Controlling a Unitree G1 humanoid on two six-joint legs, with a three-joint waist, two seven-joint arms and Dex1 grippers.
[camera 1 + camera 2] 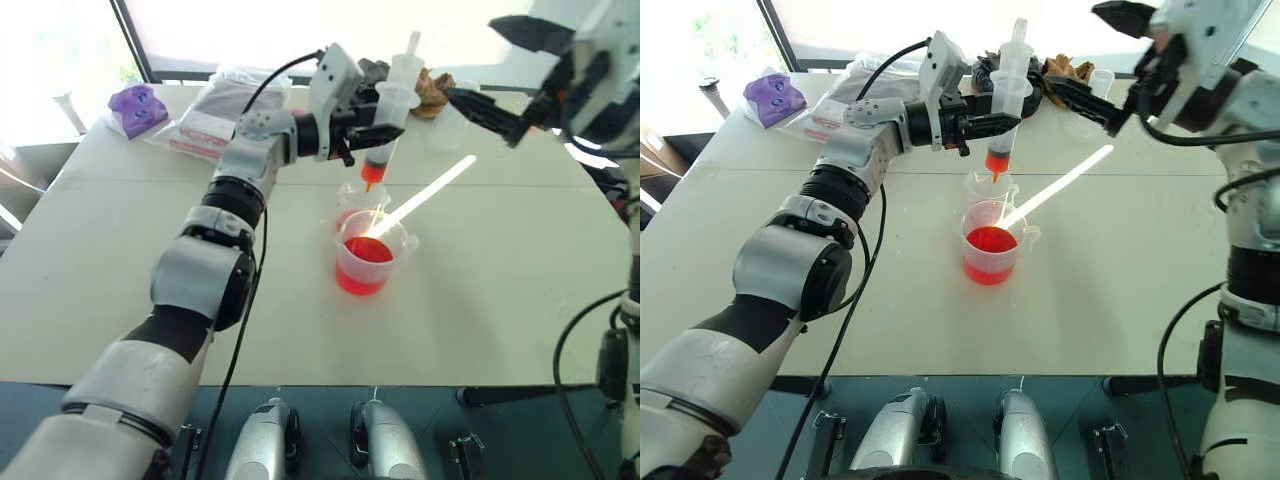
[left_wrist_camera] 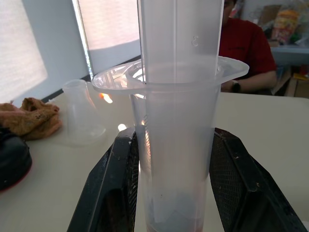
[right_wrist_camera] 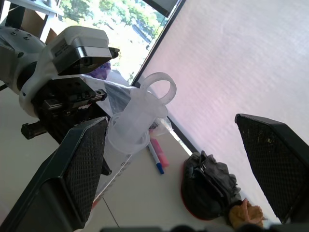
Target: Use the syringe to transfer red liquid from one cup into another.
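Left gripper point(image 1: 372, 128) pinching syringe point(image 1: 393, 110) upright, orange tip just above small cup point(image 1: 360, 195). Beaker point(image 1: 368, 255) of red liquid point(image 1: 367, 252) mid-bench, touching it. Right gripper point(image 1: 1102, 60) spread wide beside plunger.

pale grey table point(image 1: 500, 300) w/ seams across it. near centre: larger handled beaker point(image 1: 368, 255) holding red liquid point(image 1: 366, 262), smaller clear cup point(image 1: 357, 196) touching just behind it. far side: purple object point(image 1: 137, 108) at left corner, plastic bag point(image 1: 222, 110) beside it, black item point(image 1: 990, 68) & brown rag point(image 1: 433, 92) mid-back.
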